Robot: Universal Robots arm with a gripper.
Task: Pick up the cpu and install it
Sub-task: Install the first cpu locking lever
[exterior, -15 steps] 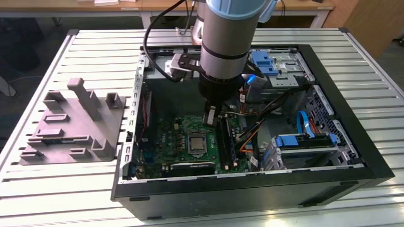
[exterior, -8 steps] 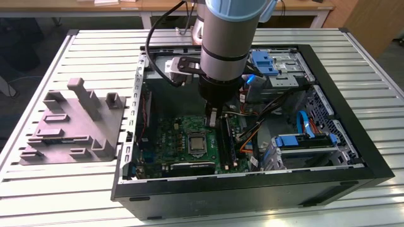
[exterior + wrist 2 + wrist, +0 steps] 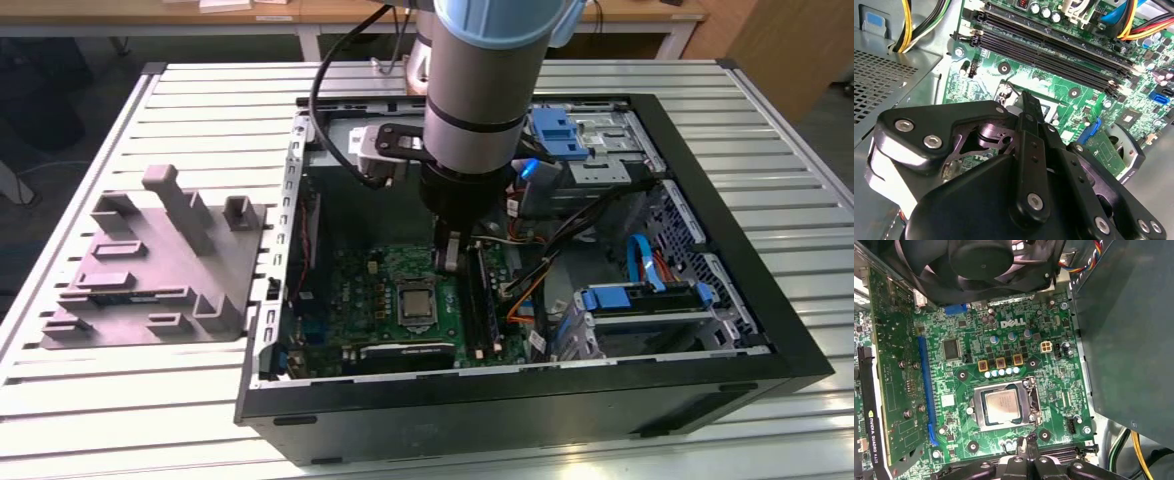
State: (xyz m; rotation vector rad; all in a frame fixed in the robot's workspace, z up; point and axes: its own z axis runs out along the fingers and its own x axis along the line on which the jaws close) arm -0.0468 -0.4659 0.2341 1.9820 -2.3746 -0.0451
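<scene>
Slatted metal table [image 3: 120, 400]: bearing an open black computer case [image 3: 747, 330] towards the exterior view's right and a grey moulded plastic block [image 3: 147, 270] with upright posts, lying just beside its left.

One cpu [image 3: 1002, 406], one fan [image 3: 981, 265] (black), three yellow inductors [image 3: 1000, 363].

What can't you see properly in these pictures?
- The socket frame in the second wrist view: the gripper covers most of it.
- Whether the cpu is latched down: first wrist view cannot settle it.
- The motherboard's upper part in the exterior view: the arm covers it.
</scene>
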